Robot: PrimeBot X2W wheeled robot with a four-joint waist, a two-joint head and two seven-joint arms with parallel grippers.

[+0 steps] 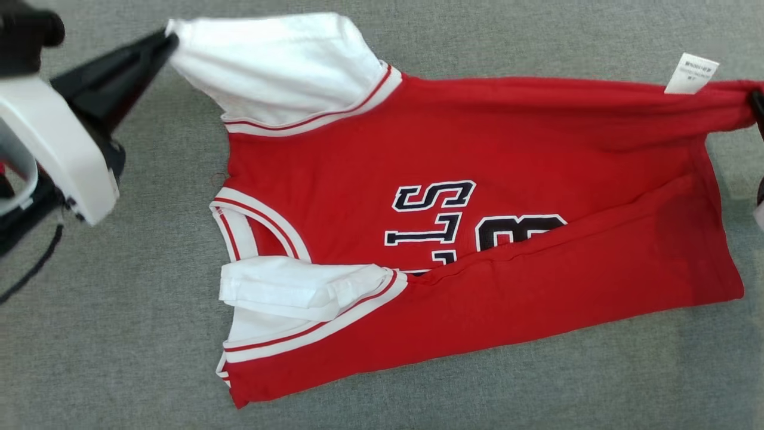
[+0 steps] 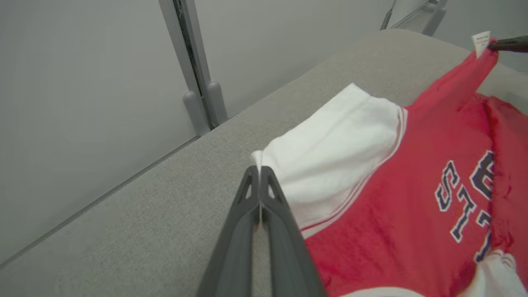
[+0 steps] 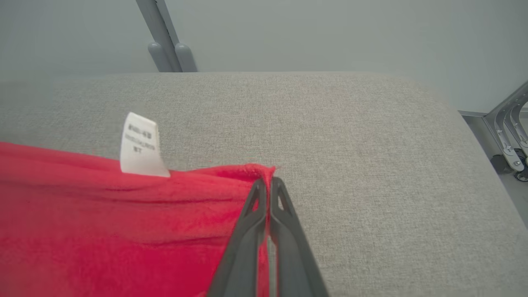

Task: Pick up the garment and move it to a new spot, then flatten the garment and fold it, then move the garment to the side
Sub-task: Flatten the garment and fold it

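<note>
Head view looks down on a red shirt spread out on the grey table. The shirt lies sideways, with its neck to the left and its bottom edge to the right. It has two white sleeves. The top sleeve is pulled out to the left. The bottom sleeve is folded over on itself. The near long side of the shirt is folded up over the front and hides part of the black letters. The left gripper is at the top left. Its jaws are shut tight on the tip of the top sleeve. The right gripper is at the far right. Its jaws are shut tight too, and they pinch the red corner of the shirt's bottom edge. A small white tag sticks up just beside that corner. The shirt's top edge runs nearly straight from the top sleeve to the right gripper. Behind the table is a grey wall with a grey post.
</note>
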